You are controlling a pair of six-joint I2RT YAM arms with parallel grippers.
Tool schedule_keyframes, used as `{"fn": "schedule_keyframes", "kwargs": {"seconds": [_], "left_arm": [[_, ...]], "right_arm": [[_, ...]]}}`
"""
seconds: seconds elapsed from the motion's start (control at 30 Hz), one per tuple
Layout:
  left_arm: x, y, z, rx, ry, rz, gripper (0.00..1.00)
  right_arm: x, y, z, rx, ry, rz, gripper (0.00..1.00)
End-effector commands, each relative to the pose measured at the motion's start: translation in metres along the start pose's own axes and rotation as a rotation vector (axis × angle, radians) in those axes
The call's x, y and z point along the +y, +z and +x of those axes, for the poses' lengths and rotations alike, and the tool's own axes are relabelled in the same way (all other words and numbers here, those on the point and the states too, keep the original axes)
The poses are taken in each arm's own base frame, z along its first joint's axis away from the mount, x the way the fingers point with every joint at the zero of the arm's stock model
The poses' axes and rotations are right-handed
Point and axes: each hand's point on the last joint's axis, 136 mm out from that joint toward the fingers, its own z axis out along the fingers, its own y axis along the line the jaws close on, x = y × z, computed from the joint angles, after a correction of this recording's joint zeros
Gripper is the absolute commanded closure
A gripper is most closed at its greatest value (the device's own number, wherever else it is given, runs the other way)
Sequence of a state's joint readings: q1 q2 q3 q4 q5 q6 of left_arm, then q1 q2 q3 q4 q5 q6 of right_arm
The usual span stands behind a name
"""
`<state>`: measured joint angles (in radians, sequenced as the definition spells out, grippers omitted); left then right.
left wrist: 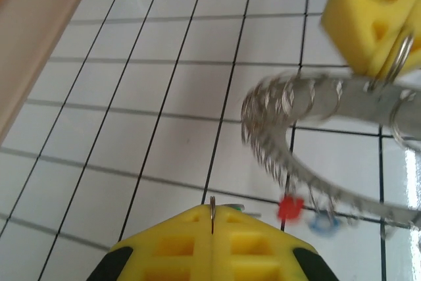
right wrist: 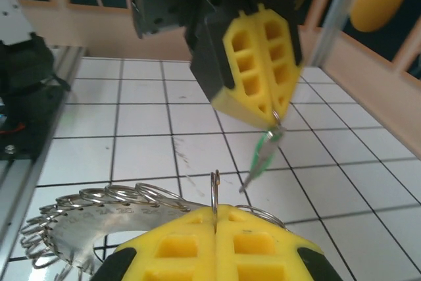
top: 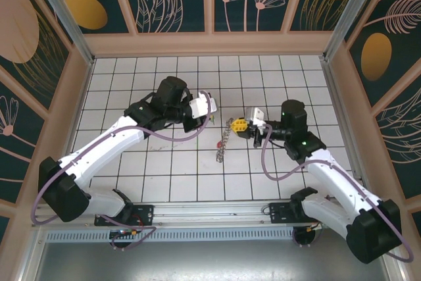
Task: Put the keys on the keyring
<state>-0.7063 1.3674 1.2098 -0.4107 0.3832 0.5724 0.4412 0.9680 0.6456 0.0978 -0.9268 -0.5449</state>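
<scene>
My left gripper point(left wrist: 212, 212) is shut on a small split ring from which the green key point(right wrist: 262, 157) hangs, tip down. In the right wrist view it hovers above and just beyond the right gripper point(right wrist: 215, 212). That gripper is shut on one small ring of the keyring point(right wrist: 79, 220), a silvery band edged with loops. The keyring point(top: 225, 137) hangs off the tiles from the right gripper point(top: 241, 125), with the left gripper point(top: 210, 116) close on its left. The red key point(left wrist: 289, 207) and the blue key point(left wrist: 322, 223) dangle from the keyring's lower stretch.
A white tiled floor point(top: 164, 176) lies under both arms. Wooden walls point(top: 210, 44) close in the back and both sides. A metal rail point(top: 210, 214) runs along the near edge, and the right arm's cable point(top: 266, 162) loops beside it.
</scene>
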Motion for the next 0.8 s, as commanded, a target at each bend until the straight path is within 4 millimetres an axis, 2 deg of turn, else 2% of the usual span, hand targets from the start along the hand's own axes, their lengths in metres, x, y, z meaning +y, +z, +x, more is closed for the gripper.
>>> {"fn": "schedule_keyframes", "kwargs": {"seconds": [0.0, 0.33, 0.5, 0.77], "left_arm": [[-0.012, -0.010, -0.027, -0.160, 0.159, 0.047, 1.00], [-0.018, -0.022, -0.036, -0.268, 0.275, 0.000, 1.00], [-0.034, -0.031, -0.042, -0.349, 0.391, 0.029, 1.00], [-0.043, -0.031, -0.037, -0.357, 0.493, 0.052, 1.00]], "right_arm": [[0.011, 0.003, -0.028, -0.077, -0.071, -0.115, 1.00], [0.009, 0.011, -0.027, -0.055, 0.008, -0.190, 1.00], [0.008, 0.013, -0.026, -0.048, 0.037, -0.207, 1.00], [0.022, 0.015, -0.031, -0.050, 0.074, -0.326, 1.00]]}}
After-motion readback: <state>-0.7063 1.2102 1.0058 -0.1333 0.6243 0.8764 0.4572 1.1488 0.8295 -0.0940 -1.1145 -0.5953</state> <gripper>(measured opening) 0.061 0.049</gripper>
